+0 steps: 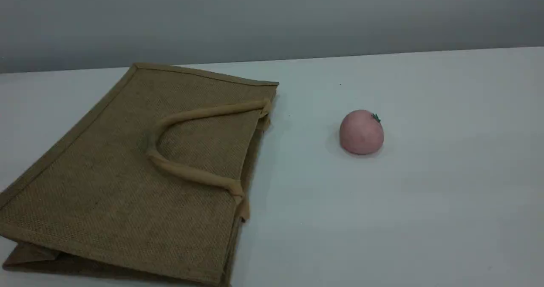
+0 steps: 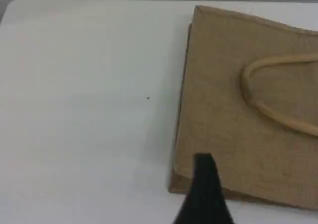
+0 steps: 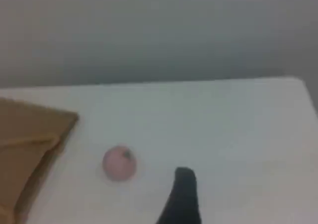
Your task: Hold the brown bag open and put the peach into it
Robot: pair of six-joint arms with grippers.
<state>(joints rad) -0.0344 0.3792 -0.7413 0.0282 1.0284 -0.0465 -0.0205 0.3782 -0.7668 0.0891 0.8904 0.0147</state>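
The brown bag (image 1: 106, 185) lies flat on the left of the table, its mouth edge turned right toward the peach. One lighter loop handle (image 1: 191, 115) rests folded back on its top panel. The pink peach (image 1: 361, 132) sits alone to the bag's right, green stem tip up and to the right. Neither arm shows in the scene view. In the left wrist view one dark fingertip (image 2: 204, 184) hangs over the bag (image 2: 233, 110) near a corner. In the right wrist view a dark fingertip (image 3: 183, 194) is above the table, to the right of the peach (image 3: 119, 162) and well apart from it. Nothing is held by either gripper.
The white table (image 1: 425, 193) ends at a far edge against a grey wall. Bare tabletop (image 2: 89, 110) lies beside the bag in the left wrist view. The table's corner (image 3: 298, 82) shows in the right wrist view.
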